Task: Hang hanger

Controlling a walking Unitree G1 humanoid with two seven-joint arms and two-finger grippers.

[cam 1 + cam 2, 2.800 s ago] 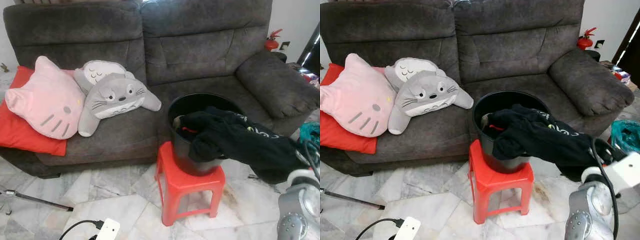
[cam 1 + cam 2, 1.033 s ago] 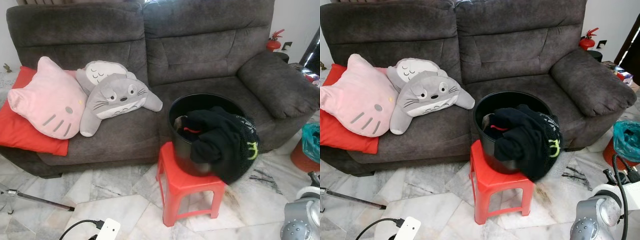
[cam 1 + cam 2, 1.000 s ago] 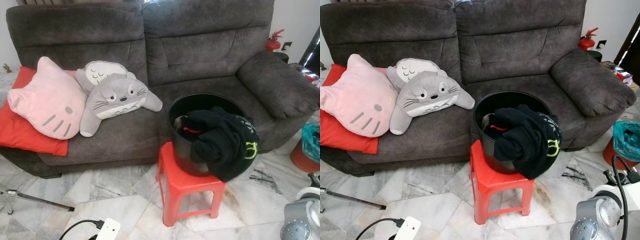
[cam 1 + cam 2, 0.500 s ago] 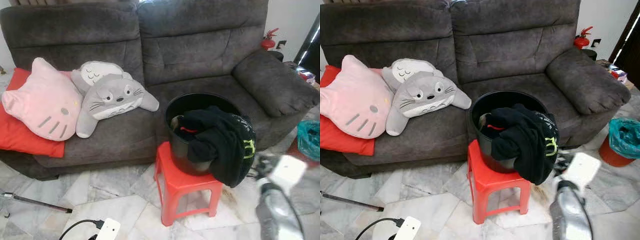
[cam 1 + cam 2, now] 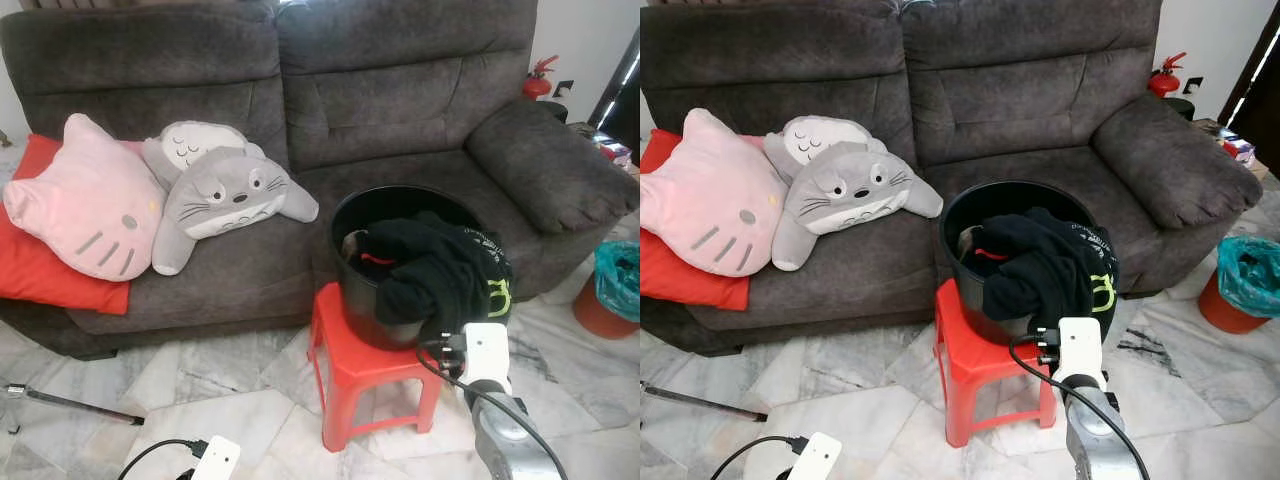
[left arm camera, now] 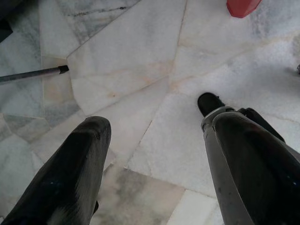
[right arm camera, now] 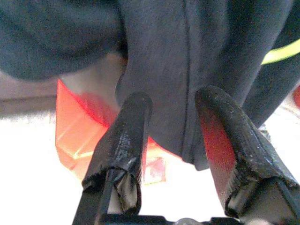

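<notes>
The right gripper (image 7: 171, 154) is being held, jaws wide, just beneath the black garment (image 5: 1045, 265) draped over the bucket (image 5: 965, 290); no hanger is being seen.

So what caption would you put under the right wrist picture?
Right pincer, fingers apart, closing in on the black garment hanging over the red stool.

1. Head views: even, soft indoor daylight; sharp, no motion blur.
2. Dark grey sofa (image 5: 300, 120) reads dim; white wall (image 5: 590, 40) at upper right bright.
3. Marble floor (image 5: 220, 400) shows mild sheen, soft shadow beneath red stool (image 5: 370, 375).
4. Left wrist view: evenly lit, floor in focus, near fingers (image 6: 65, 178) soft.
5. Right wrist view: background overexposed white, black garment (image 7: 197, 56) blurred, close focus.
</notes>
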